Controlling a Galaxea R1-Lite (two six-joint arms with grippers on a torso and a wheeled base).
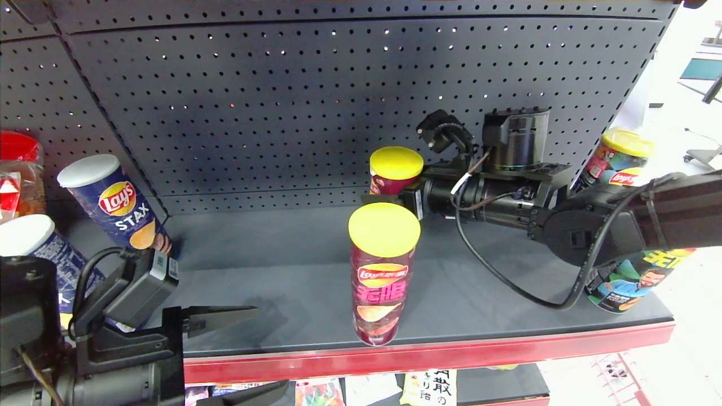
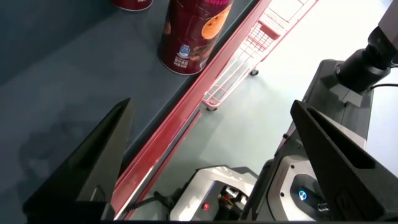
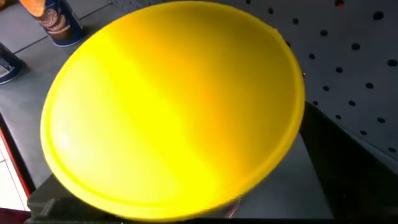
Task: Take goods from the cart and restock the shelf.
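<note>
- Next to the rear maroon chip can (image 1: 396,166) just below its yellow lid (image 3: 174,106), the right gripper (image 1: 392,197) has its jaws wide open, not gripping the can. The can is upright, deep on the grey shelf (image 1: 282,265) near the pegboard (image 1: 282,113); its base is hidden, so it may or may not be touching the deck.
- A front maroon chip can (image 1: 383,276) stands upright near the shelf's red front edge (image 1: 428,355), apart from the rear one.
- The left gripper (image 1: 237,355) hangs at the front edge on the left, jaws spread wide and holding nothing.
- A tilted blue chip can (image 1: 115,200) leans at the shelf's left end.
- A teal chip can (image 1: 620,155) stands at the right end.
- The red wire cart (image 2: 249,62) sits on the floor past the shelf edge.
</note>
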